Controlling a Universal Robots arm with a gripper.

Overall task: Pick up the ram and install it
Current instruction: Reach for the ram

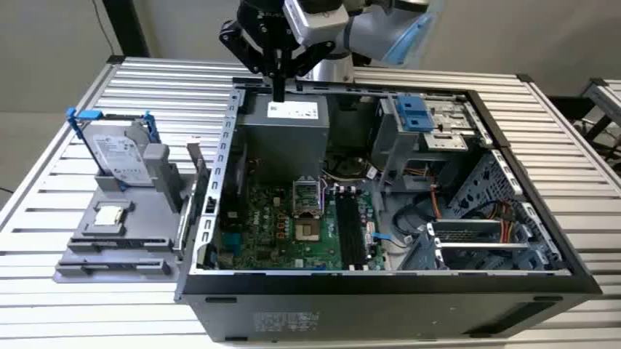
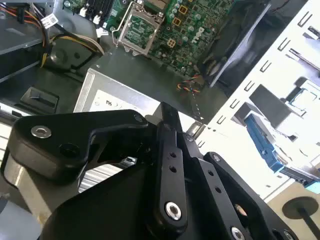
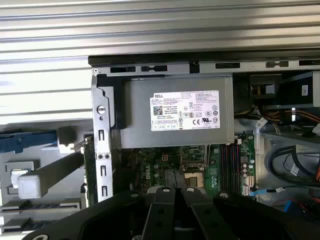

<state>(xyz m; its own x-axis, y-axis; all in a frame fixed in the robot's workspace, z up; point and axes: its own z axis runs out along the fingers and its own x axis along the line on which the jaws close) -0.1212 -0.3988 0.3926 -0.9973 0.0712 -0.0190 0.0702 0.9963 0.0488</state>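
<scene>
On inspection, the gripper (image 1: 279, 94) hung pointing straight down over the far edge of the open computer case (image 1: 388, 280), directly above the grey power supply (image 1: 286, 127) and clear of it. Its two black fingers were drawn tight together, and nothing could be seen between them. The ram (image 3: 90, 165) was not in the gripper. In the first wrist view it stood on edge as a thin greenish strip in the narrow space between the grey parts fixture (image 1: 116, 254) and the case's perforated side wall, on the exterior view's left. It was well apart from the gripper, nearer the observer. On the same fixture, a hard drive (image 1: 121, 153) in a blue frame stood upright at the far end, and a small square processor chip (image 1: 110, 214) lay flat just in front of it. Inside the case the green motherboard (image 1: 281, 225) lay exposed, with the long black memory slots (image 1: 351, 229) running near to far along its right side. Case and fixture both rested on a slatted metal table (image 1: 87, 305).
</scene>
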